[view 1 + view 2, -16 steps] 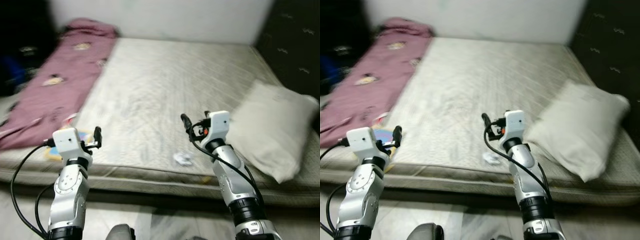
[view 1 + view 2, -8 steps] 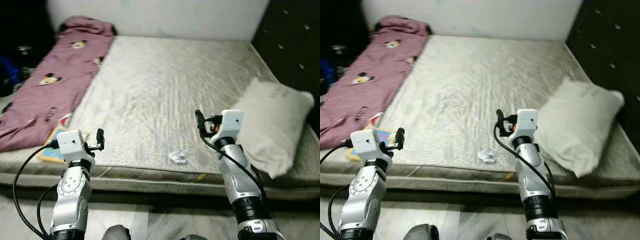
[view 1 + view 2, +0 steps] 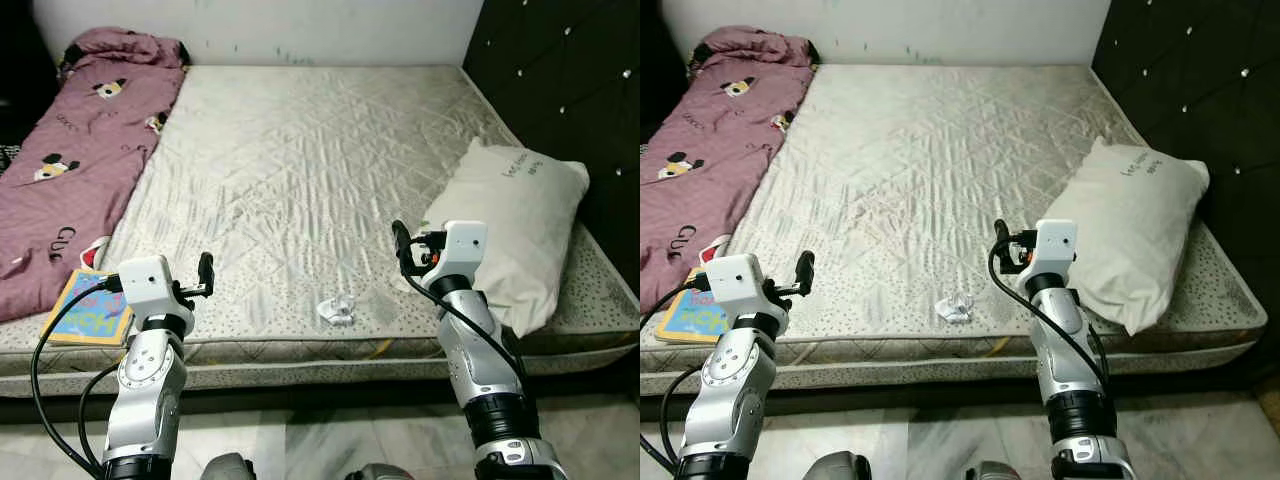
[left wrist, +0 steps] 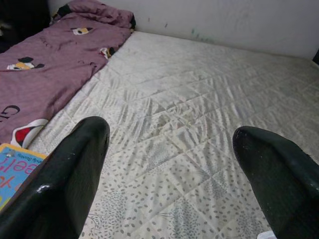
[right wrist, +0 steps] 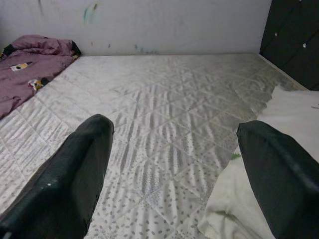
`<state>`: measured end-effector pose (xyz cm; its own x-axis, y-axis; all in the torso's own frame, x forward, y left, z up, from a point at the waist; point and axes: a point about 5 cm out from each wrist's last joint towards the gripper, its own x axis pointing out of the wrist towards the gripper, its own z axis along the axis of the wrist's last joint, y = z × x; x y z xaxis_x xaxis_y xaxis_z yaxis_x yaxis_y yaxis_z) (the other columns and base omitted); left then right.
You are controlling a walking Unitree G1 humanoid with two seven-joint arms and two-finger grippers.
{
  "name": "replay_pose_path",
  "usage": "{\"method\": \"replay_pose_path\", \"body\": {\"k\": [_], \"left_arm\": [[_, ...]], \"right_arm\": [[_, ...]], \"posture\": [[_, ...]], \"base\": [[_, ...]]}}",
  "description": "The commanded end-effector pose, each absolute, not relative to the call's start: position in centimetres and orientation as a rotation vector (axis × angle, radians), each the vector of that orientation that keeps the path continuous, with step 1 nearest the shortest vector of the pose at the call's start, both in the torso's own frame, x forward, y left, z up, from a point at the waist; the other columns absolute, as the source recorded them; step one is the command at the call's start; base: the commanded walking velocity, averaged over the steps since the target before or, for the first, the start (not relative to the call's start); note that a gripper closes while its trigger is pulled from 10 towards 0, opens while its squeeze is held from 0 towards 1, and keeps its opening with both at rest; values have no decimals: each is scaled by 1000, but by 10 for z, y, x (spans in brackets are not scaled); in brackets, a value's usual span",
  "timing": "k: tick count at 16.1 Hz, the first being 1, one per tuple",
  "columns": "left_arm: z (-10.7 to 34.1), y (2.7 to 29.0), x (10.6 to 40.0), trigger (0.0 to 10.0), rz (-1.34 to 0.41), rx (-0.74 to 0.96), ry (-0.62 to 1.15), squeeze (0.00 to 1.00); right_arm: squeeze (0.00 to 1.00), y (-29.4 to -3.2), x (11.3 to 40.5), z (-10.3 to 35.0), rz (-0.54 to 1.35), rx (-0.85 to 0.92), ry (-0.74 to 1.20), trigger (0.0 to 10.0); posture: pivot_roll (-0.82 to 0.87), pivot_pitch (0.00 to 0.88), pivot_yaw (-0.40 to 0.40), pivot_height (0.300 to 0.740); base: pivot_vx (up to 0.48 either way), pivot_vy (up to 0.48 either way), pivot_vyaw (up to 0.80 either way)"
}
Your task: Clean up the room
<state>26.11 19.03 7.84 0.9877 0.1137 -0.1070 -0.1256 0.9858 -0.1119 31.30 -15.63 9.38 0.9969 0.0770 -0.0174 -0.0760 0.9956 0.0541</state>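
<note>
1. The mattress (image 3: pixel 330 150) lies bare before the robot, with 4 things on it that a tidy-up would concern: a crumpled paper (image 3: pixel 336 310) near the front edge, a pillow (image 3: pixel 510 225) along its right side, a purple blanket (image 3: pixel 70 170) down its left side, and a book (image 3: pixel 88 308) at the front left corner.

2. The paper sits between the 2 arms, just ahead of them and close to the mattress edge. It looks very light and soft, and will likely crush further when pinched; a grip across its bunched middle should hold, and a light squeeze is enough.

3. The pillow looks soft and bulky, too wide to span; I would pinch a corner or a fold of its cover. The blanket is limp cloth and will drape and drag if lifted from 1 point.

4. The book is flat and stiff, its far end uncovered at the blanket edge. Lying flat, it offers little for the fingers; the edge nearest the mattress border seems the best hold.

5. No bin, basket or other container is in sight.

6. The left gripper (image 3: pixel 205 273) hovers over the front edge near the book, its fingers (image 4: pixel 75 174) spread wide and empty. The right gripper (image 3: pixel 400 245) hangs just beside the pillow, fingers (image 5: pixel 279 169) likewise parted, holding nothing.
</note>
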Motion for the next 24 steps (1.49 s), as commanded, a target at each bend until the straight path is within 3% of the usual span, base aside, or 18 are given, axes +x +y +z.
{"method": "replay_pose_path", "body": {"k": [1, 10, 18, 22, 24], "left_arm": [[80, 191, 261, 10000, 119, -121, 91, 0], [80, 190, 261, 10000, 110, -128, 92, 0], [86, 186, 262, 10000, 28, -41, 80, 0], [84, 188, 261, 10000, 100, 8, 92, 0], [83, 186, 262, 10000, 100, -103, 123, 0]], "right_arm": [[0, -156, 315, 98, 85, 51, 12, 10000], [0, -154, 316, 101, 96, 34, -6, 10000], [0, -157, 316, 101, 93, 9, -13, 10000], [0, -157, 316, 101, 93, 5, -9, 10000], [0, -154, 316, 100, 102, 2, 3, 10000]], "posture": [[-47, 0, -21, 740], [-49, 0, -20, 740], [-46, 0, -19, 740], [-45, 0, -16, 740], [-40, 0, -19, 740]], "base": [[319, 0, 0], [370, 0, 0], [0, 0, 0], [0, 0, 0], [0, 0, 0]]}}
